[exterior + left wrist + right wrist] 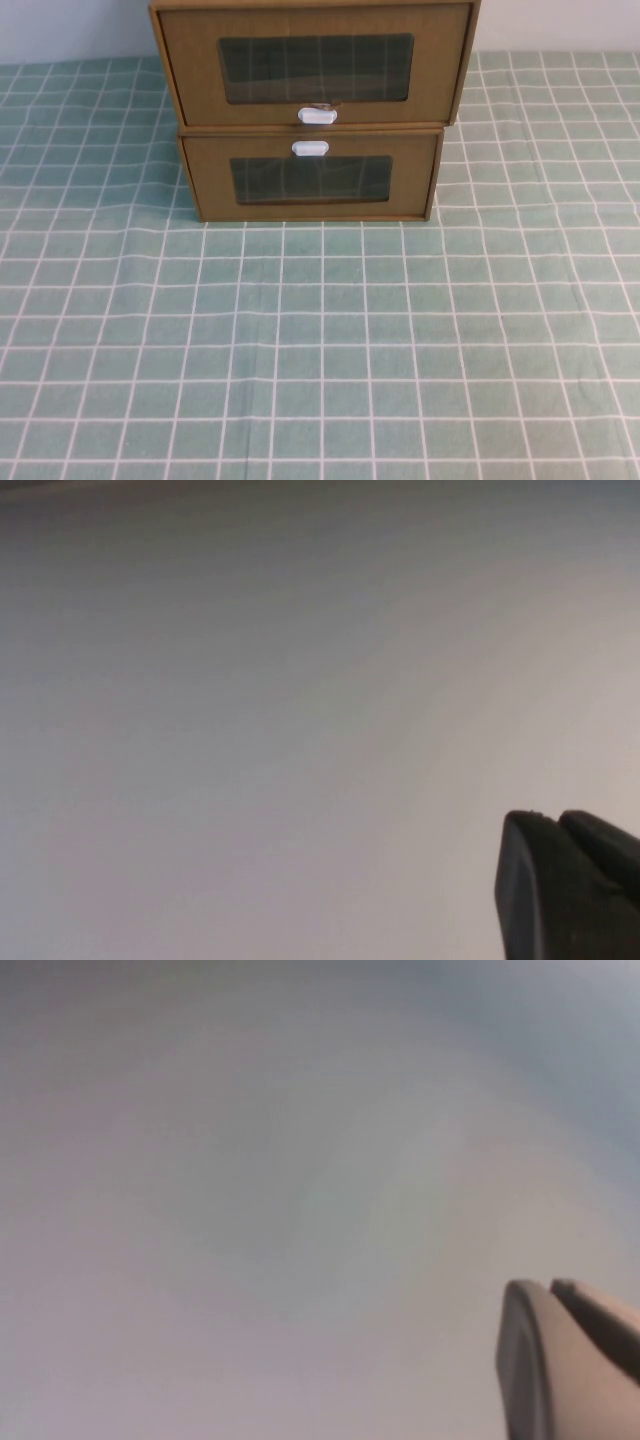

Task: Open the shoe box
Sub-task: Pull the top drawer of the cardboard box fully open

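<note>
Far from boxes (310, 185) sit left hand (555, 822), right hand (550, 1288).

Right gripper (550, 1290) shows only its two fingertips (525, 1360), pale and pressed together with a thin seam between them. It faces a plain grey-white surface (250, 1180) filling the rest of the view; what that surface is cannot be told.
</note>
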You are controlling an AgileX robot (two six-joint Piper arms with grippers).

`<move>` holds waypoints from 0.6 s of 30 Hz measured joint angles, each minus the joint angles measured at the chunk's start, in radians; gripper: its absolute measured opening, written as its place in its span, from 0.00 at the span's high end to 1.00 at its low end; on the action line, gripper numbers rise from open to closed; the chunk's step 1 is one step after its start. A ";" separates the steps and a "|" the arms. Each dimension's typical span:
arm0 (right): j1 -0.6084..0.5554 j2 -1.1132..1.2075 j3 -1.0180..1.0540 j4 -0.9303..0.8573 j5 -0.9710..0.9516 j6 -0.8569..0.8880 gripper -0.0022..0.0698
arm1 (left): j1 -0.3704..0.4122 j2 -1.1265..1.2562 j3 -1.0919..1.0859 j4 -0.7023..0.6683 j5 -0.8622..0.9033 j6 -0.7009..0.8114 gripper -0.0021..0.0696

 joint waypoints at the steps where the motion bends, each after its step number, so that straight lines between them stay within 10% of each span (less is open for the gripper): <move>1: 0.000 0.000 0.000 0.009 -0.011 0.000 0.99 | 0.000 0.000 0.000 0.000 -0.008 -0.006 0.98; 10: 0.000 0.000 -0.083 0.030 -0.075 0.099 0.99 | 0.000 0.000 -0.052 -0.003 -0.179 -0.226 0.98; 18: 0.000 0.089 -0.490 0.030 0.119 0.233 0.99 | 0.000 0.005 -0.404 -0.003 0.165 -0.177 0.98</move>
